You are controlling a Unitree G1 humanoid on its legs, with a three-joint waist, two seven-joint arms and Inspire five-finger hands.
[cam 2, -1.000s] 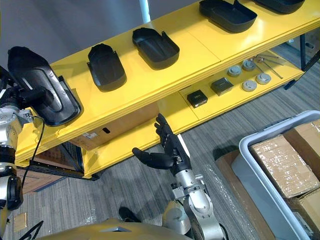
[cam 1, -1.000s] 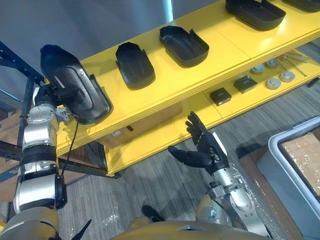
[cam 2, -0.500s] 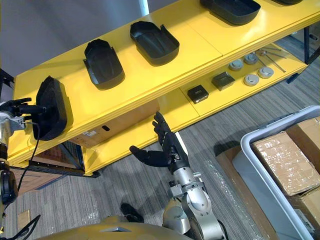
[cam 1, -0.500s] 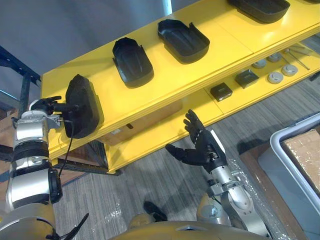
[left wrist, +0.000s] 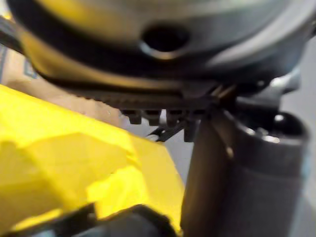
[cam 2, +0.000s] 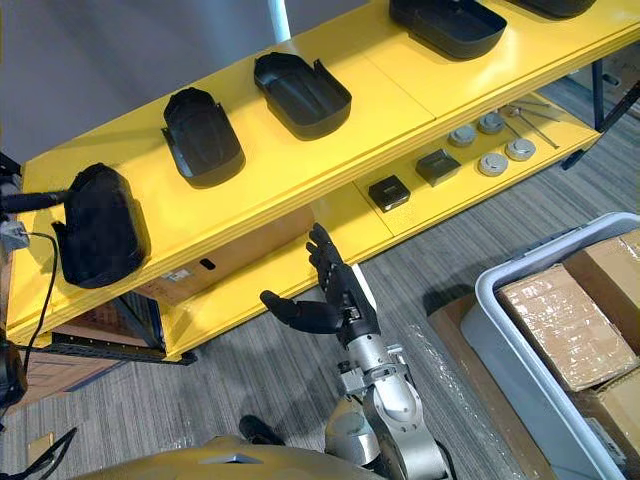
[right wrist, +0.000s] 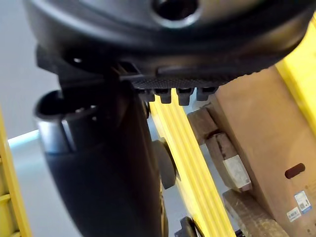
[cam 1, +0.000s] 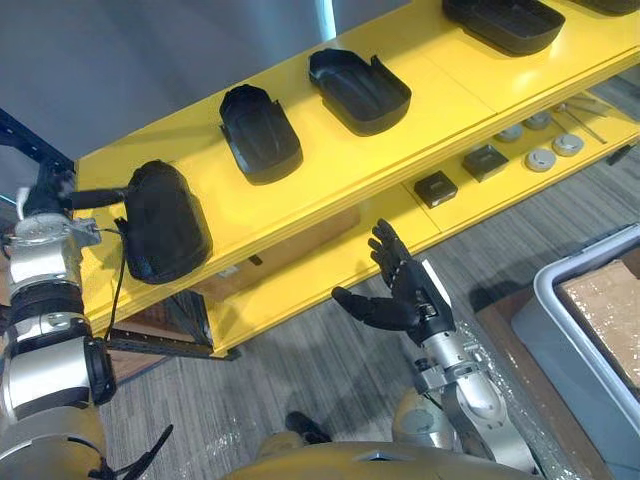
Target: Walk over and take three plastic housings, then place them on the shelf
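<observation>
A black plastic housing (cam 1: 160, 222) lies on the left end of the yellow shelf's top board (cam 1: 330, 165), hollow side down. My left hand (cam 1: 62, 196) is level with it at the shelf's left edge, open, with straight fingers (cam 1: 100, 196) reaching to the housing's near side. Two more black housings (cam 1: 260, 132) (cam 1: 358, 90) lie hollow side up further along the board, and another (cam 1: 503, 22) sits at the far right. Below the shelf's front edge my right hand (cam 1: 415, 300) hangs over the floor, open and empty.
The lower shelf board carries small black boxes (cam 1: 438, 188) and round metal discs (cam 1: 540, 158). A cardboard box (cam 1: 290, 240) sits under the top board. A grey bin (cam 2: 490, 300) with wrapped cartons stands on the floor at the right. A dark blue rack frame (cam 1: 30, 140) stands at the left.
The left hand brought the raised housing down onto the shelf's left end, where it tipped flat, and its fingers opened off it. The right hand stayed put.
</observation>
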